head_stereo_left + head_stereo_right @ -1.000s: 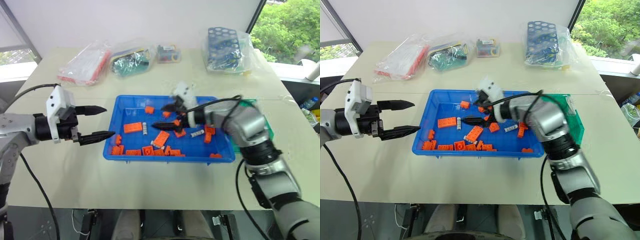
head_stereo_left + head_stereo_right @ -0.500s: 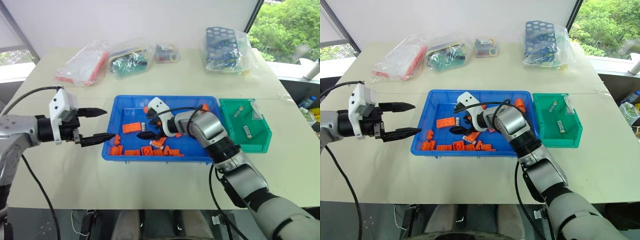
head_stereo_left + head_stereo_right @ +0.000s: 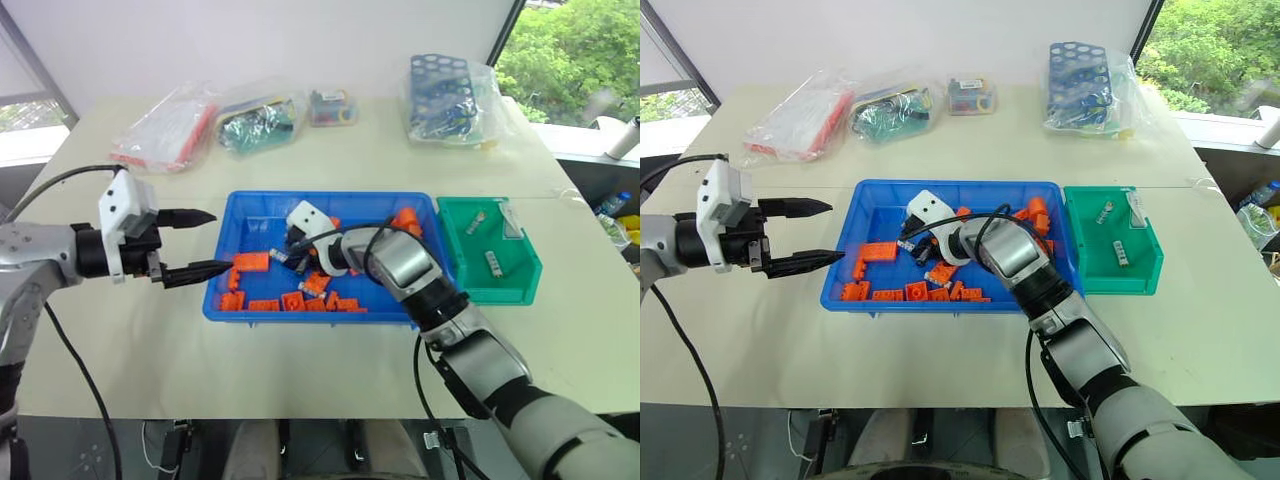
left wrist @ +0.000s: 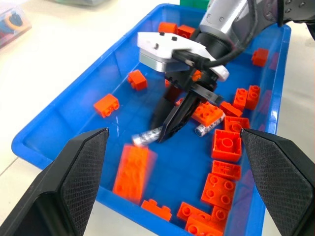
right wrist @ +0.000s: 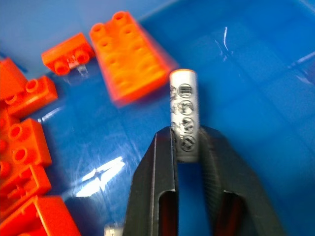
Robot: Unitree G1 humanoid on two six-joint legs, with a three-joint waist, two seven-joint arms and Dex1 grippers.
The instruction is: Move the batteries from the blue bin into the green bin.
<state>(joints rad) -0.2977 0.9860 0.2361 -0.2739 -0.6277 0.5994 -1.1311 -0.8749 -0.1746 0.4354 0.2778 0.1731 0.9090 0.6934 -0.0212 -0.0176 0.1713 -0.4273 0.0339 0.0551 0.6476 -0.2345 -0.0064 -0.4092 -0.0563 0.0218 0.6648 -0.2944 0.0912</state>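
My right gripper [image 5: 186, 142] has its two fingers clamped on a battery [image 5: 183, 114], low over the floor of the blue bin [image 3: 262, 207] at mid-frame, among orange bricks [image 4: 220, 183]. A second battery [image 4: 208, 128] lies just beside it. My left gripper [image 3: 208, 243] hangs spread wide and empty at the bin's left edge. The green bin [image 3: 518, 281], right of the blue one on the surface, holds two batteries.
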